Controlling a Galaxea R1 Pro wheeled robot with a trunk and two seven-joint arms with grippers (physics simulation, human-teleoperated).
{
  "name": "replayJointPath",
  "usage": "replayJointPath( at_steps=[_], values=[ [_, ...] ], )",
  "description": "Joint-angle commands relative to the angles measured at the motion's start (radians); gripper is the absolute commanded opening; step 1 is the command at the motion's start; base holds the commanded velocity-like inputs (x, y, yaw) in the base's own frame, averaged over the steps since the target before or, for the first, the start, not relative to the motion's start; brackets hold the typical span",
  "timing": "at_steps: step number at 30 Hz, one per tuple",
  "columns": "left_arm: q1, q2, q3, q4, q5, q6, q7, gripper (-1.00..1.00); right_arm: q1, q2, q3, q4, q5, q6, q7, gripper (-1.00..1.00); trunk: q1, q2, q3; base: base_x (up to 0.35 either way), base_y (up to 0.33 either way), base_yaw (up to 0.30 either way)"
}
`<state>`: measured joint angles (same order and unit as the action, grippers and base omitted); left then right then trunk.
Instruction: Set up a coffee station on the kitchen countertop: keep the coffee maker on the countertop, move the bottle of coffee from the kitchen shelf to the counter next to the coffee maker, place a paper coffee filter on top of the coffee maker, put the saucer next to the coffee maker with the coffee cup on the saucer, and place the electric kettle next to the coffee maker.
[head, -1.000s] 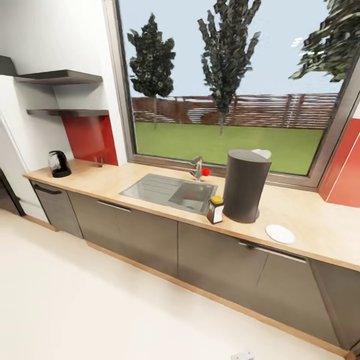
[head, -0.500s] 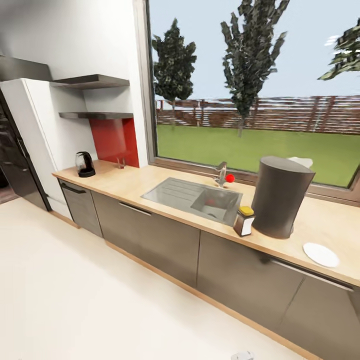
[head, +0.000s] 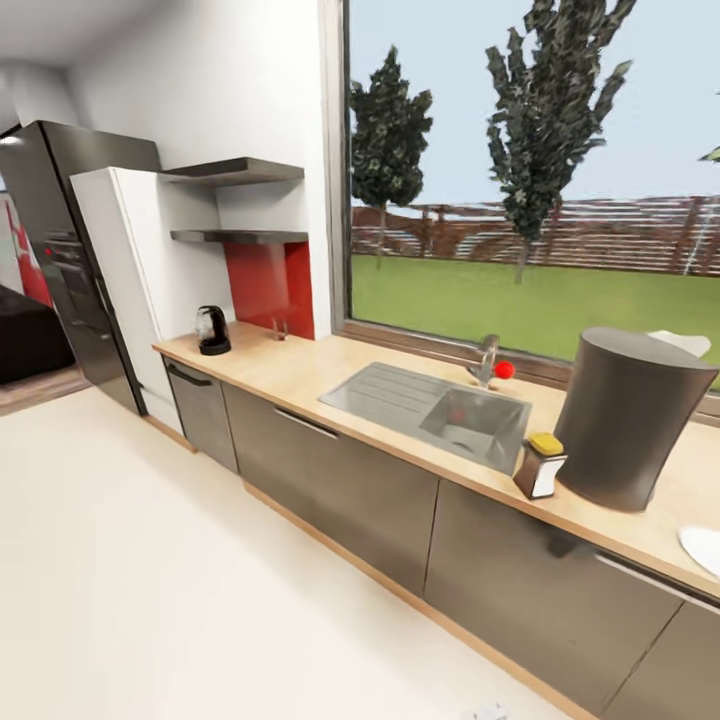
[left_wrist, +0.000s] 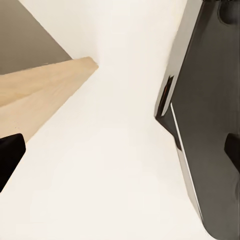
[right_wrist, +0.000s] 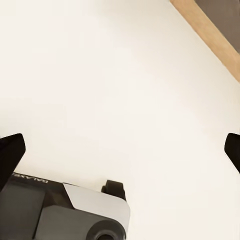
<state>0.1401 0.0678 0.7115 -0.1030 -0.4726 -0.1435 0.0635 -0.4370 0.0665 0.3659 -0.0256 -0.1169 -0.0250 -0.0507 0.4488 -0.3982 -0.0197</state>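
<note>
The kitchen countertop runs along the window wall. The dark grey coffee maker stands at its right end. A white paper coffee filter shows at the maker's top rim. The bottle of coffee stands on the counter just left of the maker. The saucer lies at the picture's right edge, cut off. The electric kettle stands at the counter's far left end, under the kitchen shelf. The coffee cup is out of view. My left gripper and right gripper hang open over bare floor, holding nothing.
A steel sink and a faucet with a red knob sit mid-counter. A small glass stands by the red backsplash. A white tall cabinet and a dark fridge close the left end. My own base shows below the right gripper.
The camera has turned left and come closer, so the whole picture has slid right and the fridge has come into view. Nothing on the counter has moved.
</note>
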Motion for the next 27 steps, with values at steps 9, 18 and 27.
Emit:
replayJointPath(
  at_steps=[9, 18, 27],
  values=[
    [0.000, 0.001, 0.005, 0.000, -0.011, -0.004, -0.001, 1.00, -0.001, 0.000, 0.008, 0.001, -0.010, -0.003, -0.003, 1.00, 0.001, -0.002, 0.007, 0.330, 0.060, 0.220],
    [0.000, 0.001, 0.005, 0.000, -0.011, -0.005, -0.002, 1.00, -0.001, 0.000, 0.008, 0.001, -0.010, -0.003, -0.003, 1.00, 0.001, -0.002, 0.016, 0.335, 0.113, 0.219],
    [0.000, 0.000, 0.005, 0.000, -0.011, -0.005, -0.002, 1.00, -0.001, 0.000, 0.008, 0.001, -0.010, -0.003, -0.003, 1.00, 0.001, -0.002, 0.025, 0.335, 0.112, 0.219]
  ],
)
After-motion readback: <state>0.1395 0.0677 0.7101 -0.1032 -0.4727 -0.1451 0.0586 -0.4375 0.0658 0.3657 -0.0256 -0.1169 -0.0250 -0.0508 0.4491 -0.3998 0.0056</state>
